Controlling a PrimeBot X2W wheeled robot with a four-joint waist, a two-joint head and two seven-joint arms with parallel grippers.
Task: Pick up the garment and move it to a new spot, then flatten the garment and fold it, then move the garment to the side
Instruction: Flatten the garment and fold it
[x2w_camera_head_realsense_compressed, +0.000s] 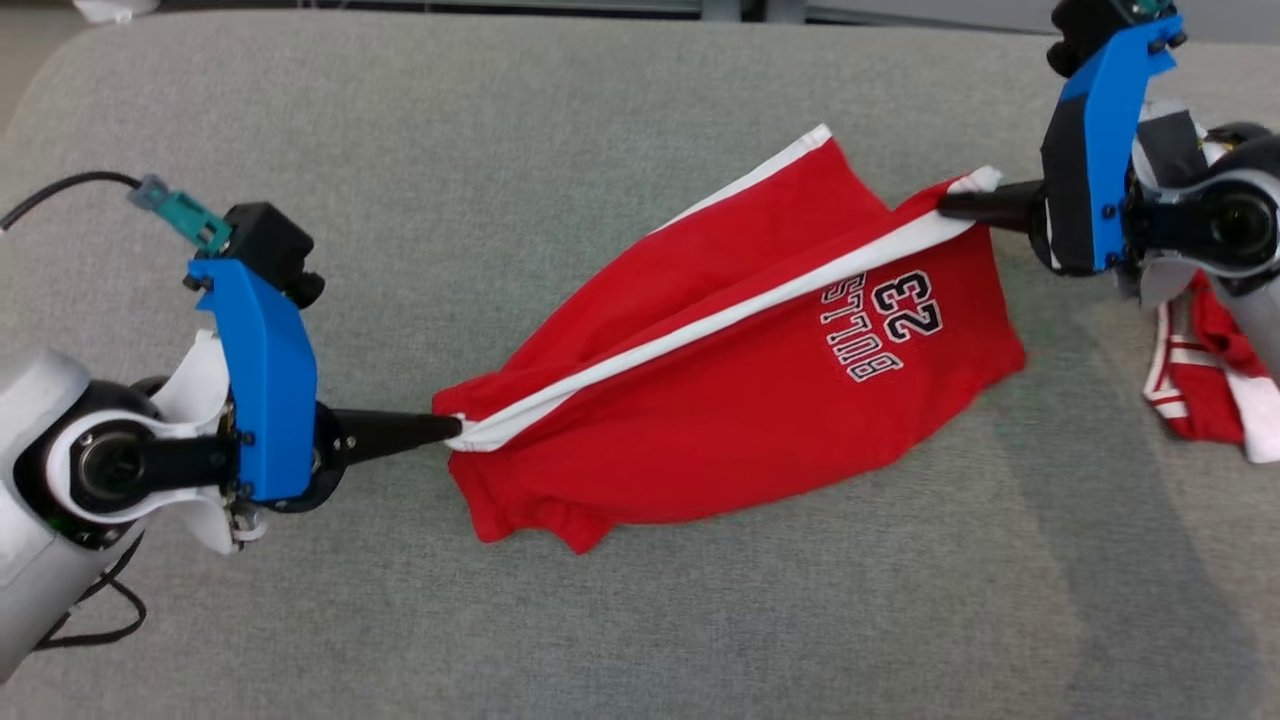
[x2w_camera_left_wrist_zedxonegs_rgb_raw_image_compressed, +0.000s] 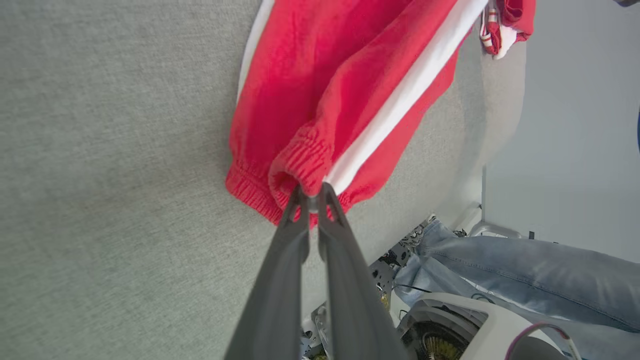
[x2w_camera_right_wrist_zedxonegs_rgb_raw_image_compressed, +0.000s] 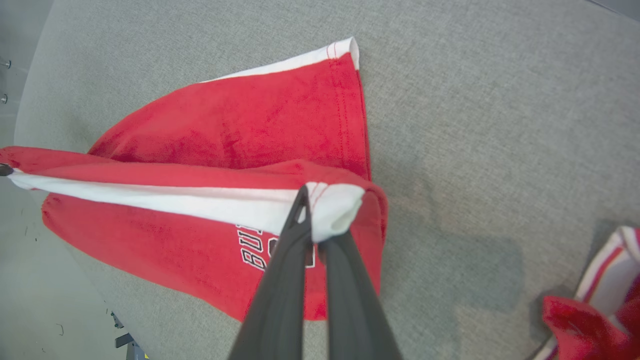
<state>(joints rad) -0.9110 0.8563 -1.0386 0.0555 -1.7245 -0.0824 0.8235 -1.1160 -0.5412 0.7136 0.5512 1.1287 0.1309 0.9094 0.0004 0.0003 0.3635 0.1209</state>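
While left gripper (x2w_camera_head_realsense_compressed: 452, 430) and right gripper (x2w_camera_head_realsense_compressed: 950, 204) pinch shorts (x2w_camera_head_realsense_compressed: 720, 410), folds hide their underside.

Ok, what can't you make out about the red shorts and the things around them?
- Head view: the second red-and-white garment is partly hidden behind the right arm and cut by the edge, so its type is unclear.
- Right wrist view: the right claw covers part of the shorts' print.
- Left wrist view: a person's jeans run off the right edge.
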